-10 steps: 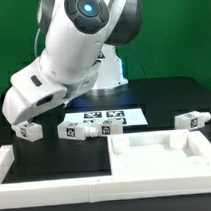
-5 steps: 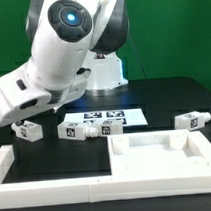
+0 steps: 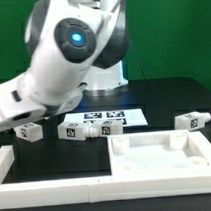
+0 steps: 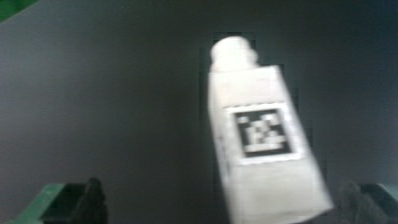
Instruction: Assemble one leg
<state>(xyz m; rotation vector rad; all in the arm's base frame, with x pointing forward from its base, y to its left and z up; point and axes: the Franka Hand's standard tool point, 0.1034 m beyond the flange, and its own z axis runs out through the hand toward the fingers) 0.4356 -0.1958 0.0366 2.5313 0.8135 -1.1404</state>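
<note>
Tool (image 4: pixel 226 203) spread wide open, nothing gripped | leg (image 4: pixel 263 130) laid flat on the dark worktop (image 4: pixel 89 90) just below it, tag up, not touched by either finger | another leg (image 3: pixel 71 128) spotted further off | marker board (image 3: pixel 134 115) parked behind, fwiw

White on the arm (image 3: pixel 52 81), with a blue-lit ring (image 3: pixel 78 37) at one joint. Black across the table (image 3: pixel 188 94); green on the backdrop (image 3: pixel 170 40). White, too, on the leg (image 4: pixel 249 95) in the wrist view, stamped with a black-and-white square tag (image 4: pixel 262 131). Same white and same black-patterned tags on the other legs (image 3: pixel 191 120) and the marker board (image 3: pixel 106 117). Plain, unmarked white on the large panel (image 3: pixel 156 159).
</note>
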